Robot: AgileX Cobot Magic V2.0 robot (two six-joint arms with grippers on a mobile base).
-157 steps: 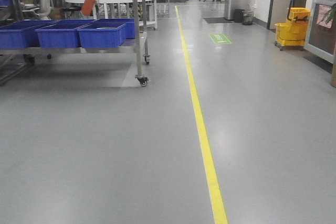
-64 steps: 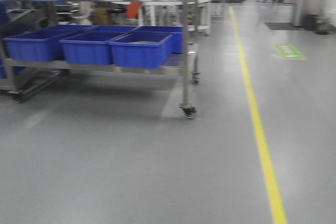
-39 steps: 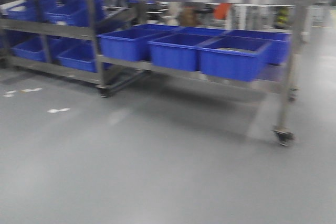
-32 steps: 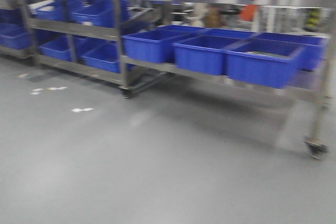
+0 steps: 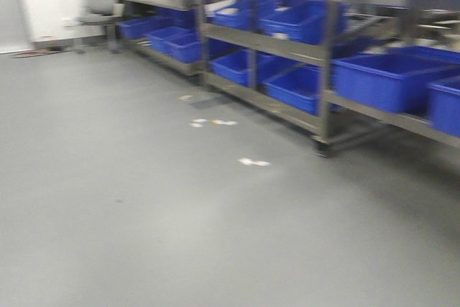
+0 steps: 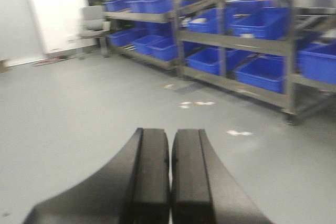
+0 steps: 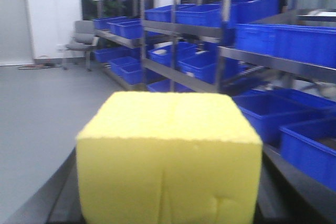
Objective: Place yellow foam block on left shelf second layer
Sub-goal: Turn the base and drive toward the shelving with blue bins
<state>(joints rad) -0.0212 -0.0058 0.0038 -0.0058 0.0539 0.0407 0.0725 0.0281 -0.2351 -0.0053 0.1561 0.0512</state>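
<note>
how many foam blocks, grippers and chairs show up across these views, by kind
yellow foam block: 1, held in the right gripper
grippers: 2, counting the left gripper, which is shut on nothing
grey chair: 1, the same one in all three views
total: 4

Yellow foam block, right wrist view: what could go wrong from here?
The yellow foam block hides the lower middle of the right wrist view, so lining up with a shelf level may be hard.
The blue bins fill the shelf levels; the block could catch a rim.
Grip is hard to judge: the fingers barely show.
</note>
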